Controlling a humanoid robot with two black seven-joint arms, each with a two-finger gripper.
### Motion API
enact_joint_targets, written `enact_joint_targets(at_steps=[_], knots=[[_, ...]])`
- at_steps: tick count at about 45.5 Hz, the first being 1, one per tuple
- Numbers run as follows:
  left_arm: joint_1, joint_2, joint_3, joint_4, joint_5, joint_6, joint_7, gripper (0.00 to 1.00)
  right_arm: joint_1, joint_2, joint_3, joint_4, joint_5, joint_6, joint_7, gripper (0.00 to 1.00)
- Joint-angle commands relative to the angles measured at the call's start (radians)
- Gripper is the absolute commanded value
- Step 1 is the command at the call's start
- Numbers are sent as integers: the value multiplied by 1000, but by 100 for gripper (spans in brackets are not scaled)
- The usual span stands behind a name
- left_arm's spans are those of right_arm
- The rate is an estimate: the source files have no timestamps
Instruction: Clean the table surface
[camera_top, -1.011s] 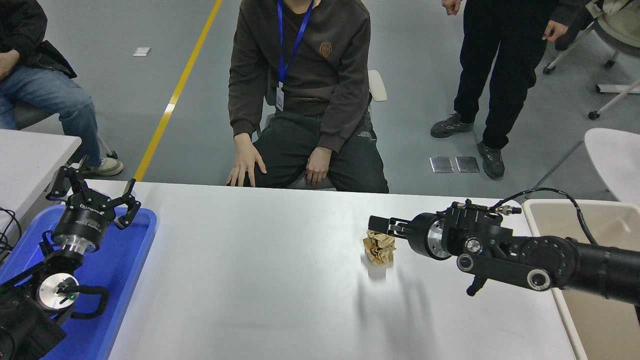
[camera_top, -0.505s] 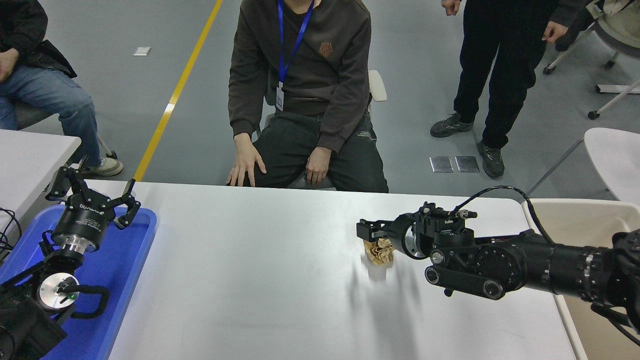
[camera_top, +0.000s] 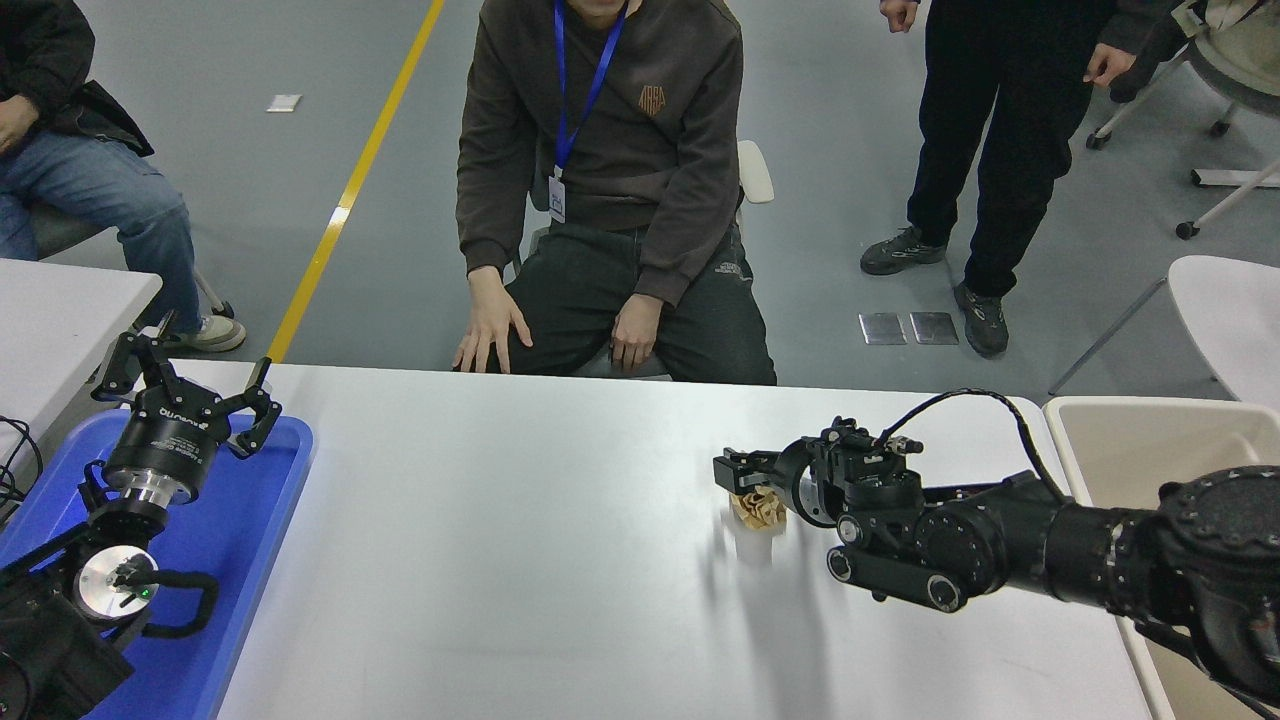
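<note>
**Right pincer over crumpled paper**

The tabletop (camera_top: 520, 560) fills the lower view. The left pincer (camera_top: 190, 392), fingers spread wide, sits parked at 9 o'clock. At 3 o'clock, the right pincer (camera_top: 745, 478) covers brown crumpled paper (camera_top: 757, 510); its spread: cannot tell.

You can read "ROBOTIQ", seen upside down, on the left hand (camera_top: 187, 402); the orange chest logo on the seated person's sweatshirt (camera_top: 651, 100) stays illegible.
</note>
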Motion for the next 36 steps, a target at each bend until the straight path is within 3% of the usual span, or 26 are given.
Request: enact_joint_targets(at_steps=[1, 36], knots=[[0, 0, 0, 0, 0, 0, 0, 100, -33, 36, -6, -29, 2, -13, -1, 99], [0, 0, 0, 0, 0, 0, 0, 100, -83, 80, -10, -134, 5, -67, 7, 99]])
